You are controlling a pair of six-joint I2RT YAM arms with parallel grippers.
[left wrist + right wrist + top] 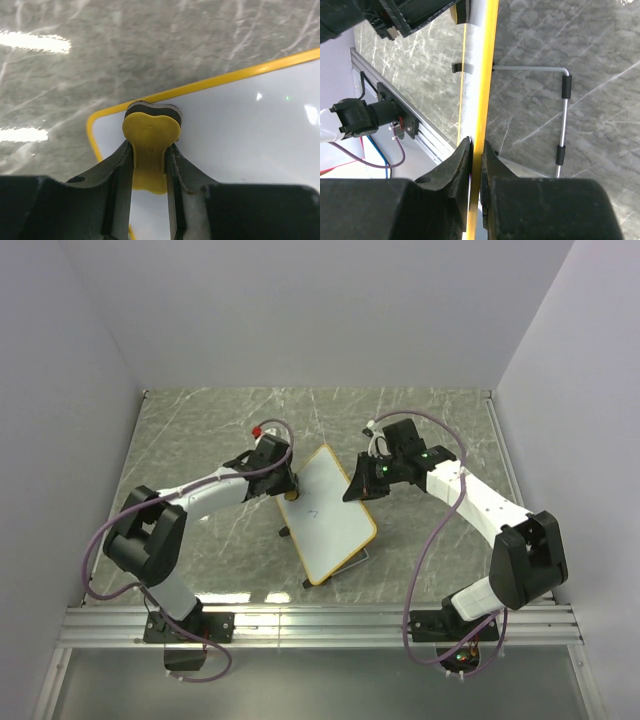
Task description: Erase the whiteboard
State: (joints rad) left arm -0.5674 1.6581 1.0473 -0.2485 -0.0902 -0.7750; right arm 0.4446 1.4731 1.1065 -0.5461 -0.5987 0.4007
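The whiteboard (pixel 330 525), white with a yellow rim, stands tilted at the middle of the table; a faint small mark shows near its centre. My left gripper (pixel 289 488) is shut on a yellow bone-shaped eraser (pixel 150 135), whose dark pad rests on the board's face (pixel 240 130) just inside a rounded corner. The left gripper (pixel 150 162) holds the eraser by its narrow waist. My right gripper (pixel 358 488) is shut on the board's far right edge. In the right wrist view that gripper (pixel 477 150) pinches the yellow rim (pixel 491 50) edge-on.
A bent metal wire stand (pixel 563 110) with black sleeves sticks out behind the board. A small red object (pixel 262 428) sits on the left gripper's wrist. An aluminium rail (pixel 320 625) runs along the near edge, and walls close three sides.
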